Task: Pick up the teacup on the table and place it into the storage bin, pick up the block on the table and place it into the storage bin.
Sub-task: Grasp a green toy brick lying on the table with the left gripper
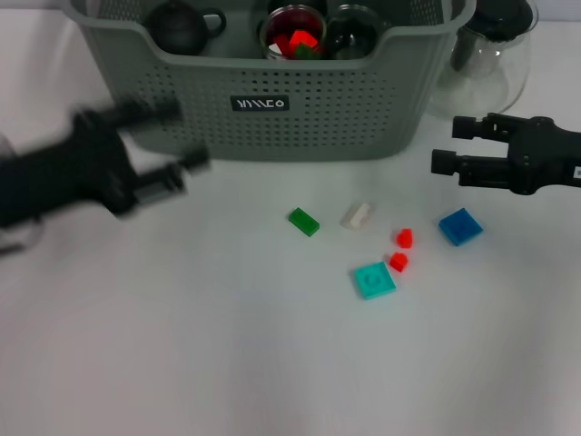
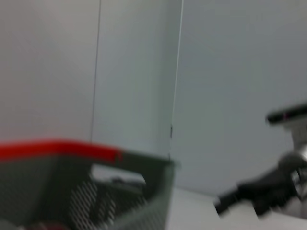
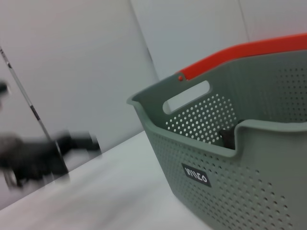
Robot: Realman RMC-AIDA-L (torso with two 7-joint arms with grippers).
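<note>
head view, storage bin (image 1: 272, 118): grey-green perforated basket at the table's far edge, dark label on its front wall
bin contents: dark teapot (image 1: 182, 25), cup with red pieces (image 1: 295, 34), dark cup (image 1: 354, 32)
blocks on table: green (image 1: 304, 221), white (image 1: 357, 215), two red (image 1: 404, 238), teal (image 1: 374, 280), blue (image 1: 460, 226)
left gripper (image 1: 177, 141): blurred, fingers spread, empty, before the bin's left front
right gripper (image 1: 451, 145): fingers apart, empty, just right of the bin, above the blue block
glass pitcher (image 1: 495, 45): behind the right gripper

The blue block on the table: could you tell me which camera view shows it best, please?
The head view: the blue block lies flat on the white table, just below the right gripper. Neither wrist view shows it; the right one shows mainly the storage bin, the left one mostly the wall.
</note>
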